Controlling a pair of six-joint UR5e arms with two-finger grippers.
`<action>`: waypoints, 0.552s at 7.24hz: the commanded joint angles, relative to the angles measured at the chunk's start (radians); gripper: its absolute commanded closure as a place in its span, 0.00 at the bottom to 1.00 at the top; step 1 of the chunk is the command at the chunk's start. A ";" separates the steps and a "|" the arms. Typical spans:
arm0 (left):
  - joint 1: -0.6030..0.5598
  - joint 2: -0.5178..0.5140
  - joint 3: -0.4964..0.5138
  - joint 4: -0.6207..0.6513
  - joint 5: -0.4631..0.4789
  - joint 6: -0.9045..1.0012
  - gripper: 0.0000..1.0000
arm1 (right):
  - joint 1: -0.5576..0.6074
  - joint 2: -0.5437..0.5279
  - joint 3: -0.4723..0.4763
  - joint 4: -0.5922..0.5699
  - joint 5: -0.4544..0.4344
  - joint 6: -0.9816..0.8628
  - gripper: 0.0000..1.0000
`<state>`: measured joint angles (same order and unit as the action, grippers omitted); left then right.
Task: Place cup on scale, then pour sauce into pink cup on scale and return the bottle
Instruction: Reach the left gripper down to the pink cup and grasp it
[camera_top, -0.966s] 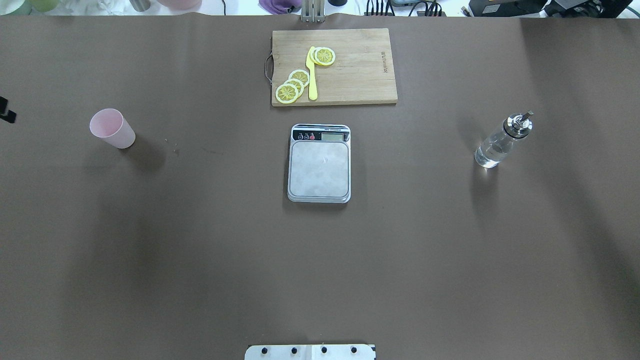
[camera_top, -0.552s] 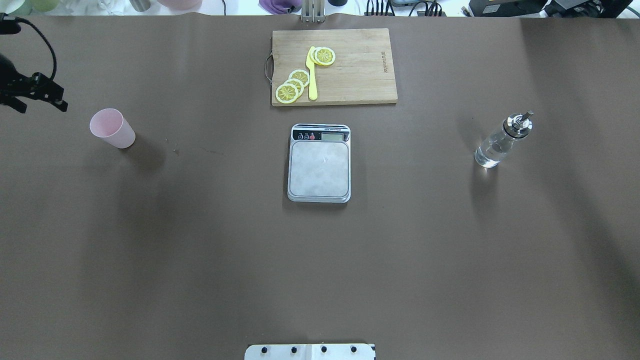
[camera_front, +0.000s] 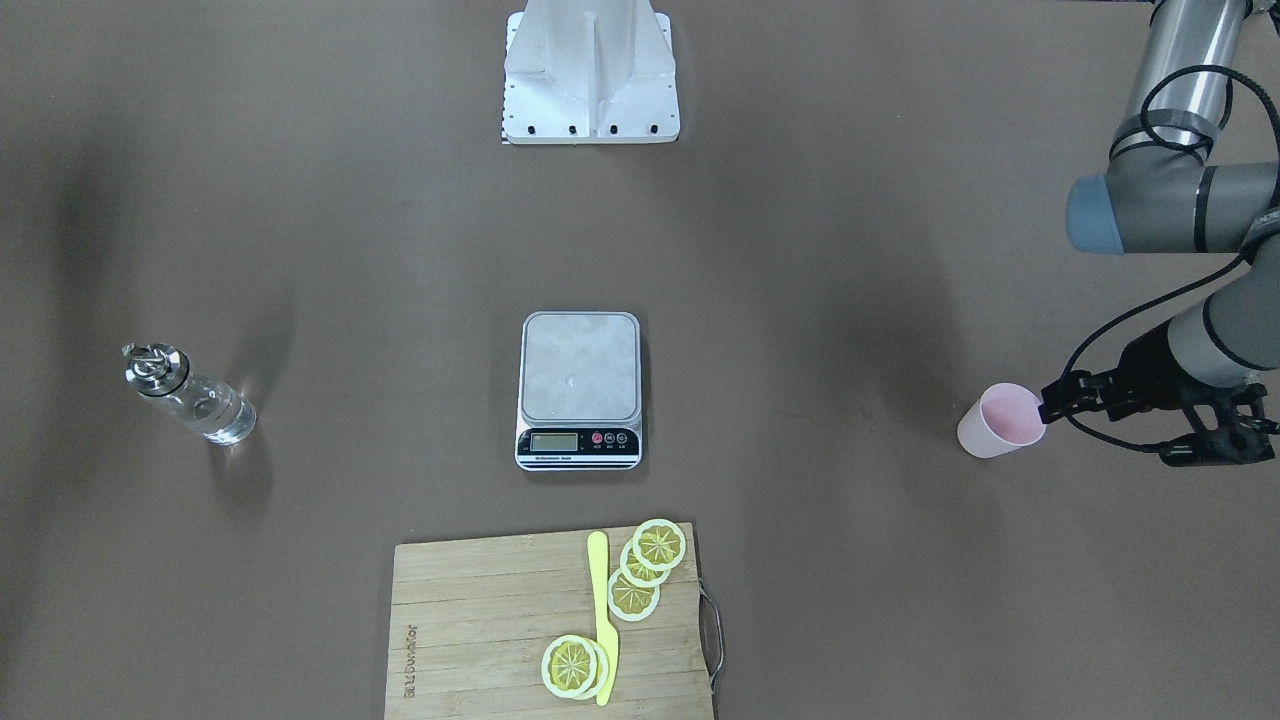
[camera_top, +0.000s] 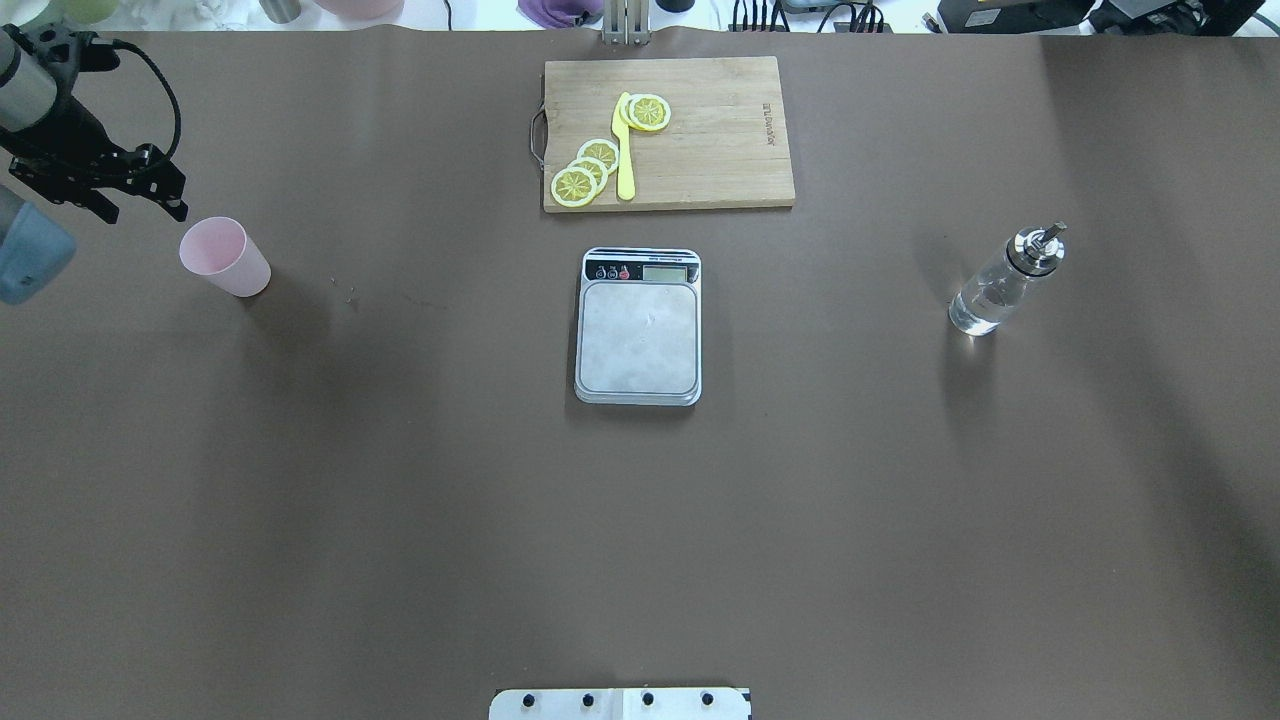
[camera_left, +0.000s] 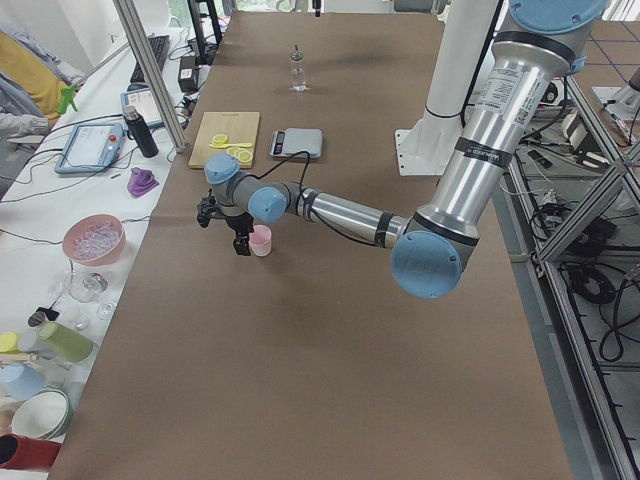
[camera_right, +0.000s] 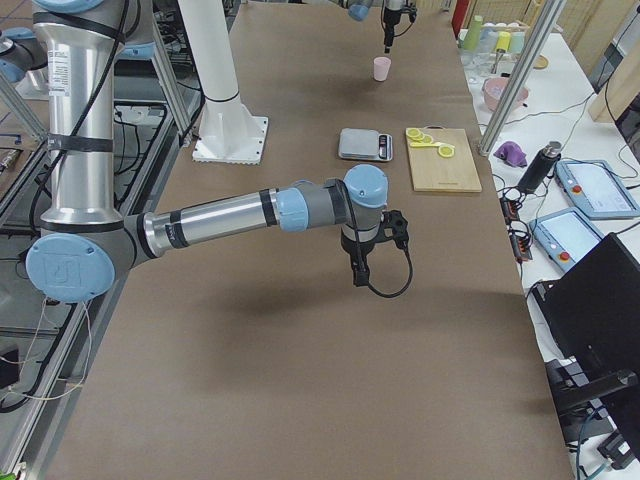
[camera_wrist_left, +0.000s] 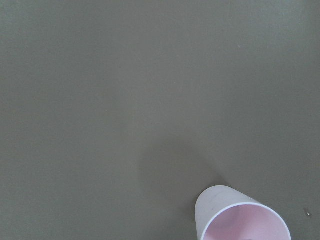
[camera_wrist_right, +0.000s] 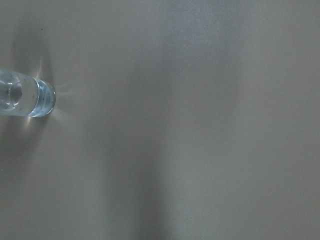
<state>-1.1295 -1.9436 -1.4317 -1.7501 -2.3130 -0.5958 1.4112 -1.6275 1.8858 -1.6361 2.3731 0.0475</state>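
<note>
The pink cup (camera_top: 225, 258) stands upright on the brown table at the left, also seen as the cup (camera_front: 1000, 420) in the front view. My left gripper (camera_top: 145, 212) hangs just left of and behind it, open, holding nothing; one finger (camera_front: 1047, 406) is near the rim. The left wrist view catches the cup (camera_wrist_left: 242, 215) at its lower right. The scale (camera_top: 638, 335) sits bare at the centre. The bottle (camera_top: 1000, 285) with clear sauce (camera_wrist_right: 15, 95) stands far right. My right gripper (camera_right: 358, 272) shows only in the exterior right view, and it is open.
A wooden cutting board (camera_top: 700, 130) with lemon slices and a yellow knife lies behind the scale. The robot's white base plate (camera_top: 620, 703) sits at the near edge. Bowls, bottles and tablets (camera_left: 95, 240) crowd the side table beyond the mat.
My left arm has come in from the left edge and moved right, toward the cup. Cup, scale and bottle have not moved.
</note>
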 joint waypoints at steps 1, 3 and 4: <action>0.022 0.002 0.010 -0.009 0.000 0.001 0.20 | -0.003 0.000 -0.002 -0.001 0.000 0.000 0.00; 0.031 0.000 0.031 -0.025 0.000 0.002 0.35 | -0.006 0.000 -0.010 0.001 0.000 0.000 0.00; 0.034 0.000 0.058 -0.075 0.000 0.001 0.37 | -0.008 0.002 -0.014 0.001 0.000 0.000 0.00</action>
<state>-1.0998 -1.9429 -1.4001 -1.7821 -2.3132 -0.5942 1.4055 -1.6273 1.8776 -1.6357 2.3730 0.0475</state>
